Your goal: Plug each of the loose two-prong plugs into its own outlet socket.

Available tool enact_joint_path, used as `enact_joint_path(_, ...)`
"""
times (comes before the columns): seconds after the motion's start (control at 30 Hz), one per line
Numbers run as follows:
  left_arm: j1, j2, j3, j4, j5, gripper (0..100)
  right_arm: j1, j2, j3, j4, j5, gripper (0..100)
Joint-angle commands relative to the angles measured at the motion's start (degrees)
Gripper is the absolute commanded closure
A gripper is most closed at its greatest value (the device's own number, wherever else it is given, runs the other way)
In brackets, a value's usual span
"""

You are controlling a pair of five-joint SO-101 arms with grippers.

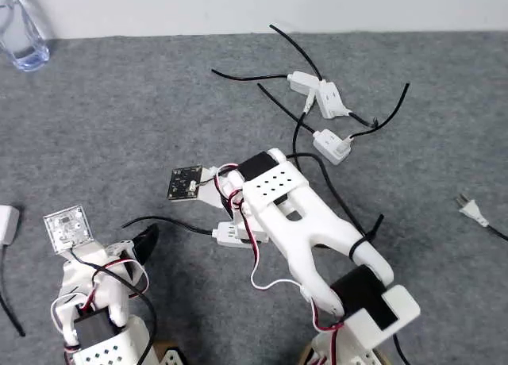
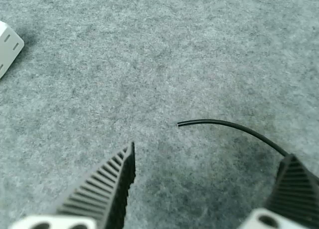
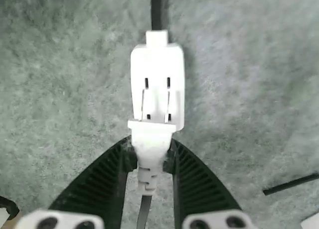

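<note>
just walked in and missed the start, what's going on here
The right gripper is shut on a white plug, holding its prongs against a white socket on the carpet; it isn't seated yet. The left gripper hangs open over a loose black cable end. Farther back, three plug-socket pairs look joined.

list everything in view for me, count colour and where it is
table: one, grey, under everything
clear container: one, transparent, far left corner
joined plug-and-socket sets: three, white on black cords, far side, right of centre
loose plug: one, white, right edge
socket block: one, white, left edge
socket: one, white, centre, facing the held plug
held plug: one, white, centre, prongs at that socket
left end effector: one, black, open, near left
right end effector: one, black, shut on held plug
</note>
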Motion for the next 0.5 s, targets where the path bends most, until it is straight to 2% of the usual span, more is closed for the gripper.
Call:
enact_joint_path(0.0,-0.26,-0.79,-0.66,0.09,-0.44,58,0.48,-5.32,-1.14,1.19,0.35,99.1)
enact_joint_path(0.23,-0.26,-0.79,-0.66,0.09,-0.44,58,1.54,-6.29,-0.97,1.27,0.35,99.1)
enact_joint_path(0.47,-0.26,-0.79,-0.66,0.09,-0.44,58,9.89,-6.55,-1.05,7.43,2.55,99.1)
